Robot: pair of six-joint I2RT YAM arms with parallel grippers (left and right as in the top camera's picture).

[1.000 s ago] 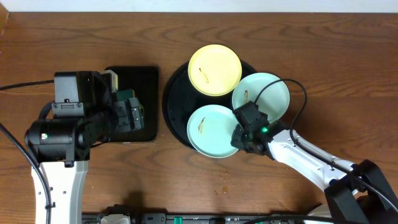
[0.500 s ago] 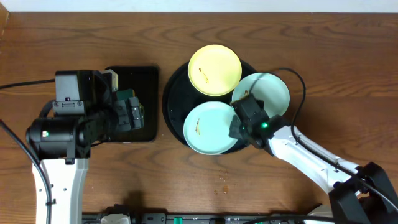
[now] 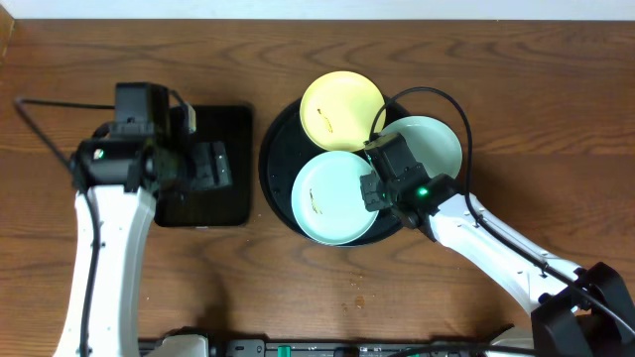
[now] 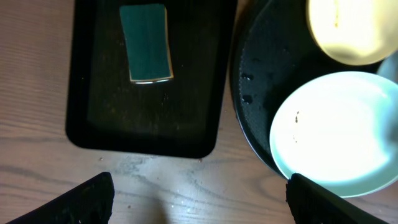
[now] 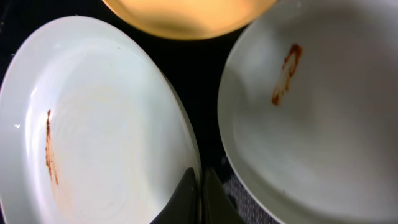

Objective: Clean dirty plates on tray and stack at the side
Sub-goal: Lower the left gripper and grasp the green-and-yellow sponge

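On the round black tray [image 3: 278, 149] lie three plates with brown smears: a pale yellow plate [image 3: 342, 111] at the back, one mint-green plate [image 3: 429, 149] on the right, and another mint-green plate [image 3: 332, 198] at the front. My right gripper [image 3: 373, 188] is shut on the right rim of the front mint-green plate [image 5: 99, 143]; its two fingers pinch that rim at the right gripper [image 5: 200, 183]. My left gripper [image 4: 199, 208] hangs open with nothing between its fingers. It is over the rectangular tray, left of the round tray [image 4: 255, 93].
A smaller rectangular black tray [image 3: 230, 127] lies left of the round tray, and a green sponge [image 4: 146, 42] rests on it. A few crumbs [image 3: 357, 290] dot the wood in front of the round tray. Cables trail from both arms.
My right gripper closed fully on the front mint-green plate's rim and shifted it a little back and left, further onto the tray. The left arm came down a little, staying open.
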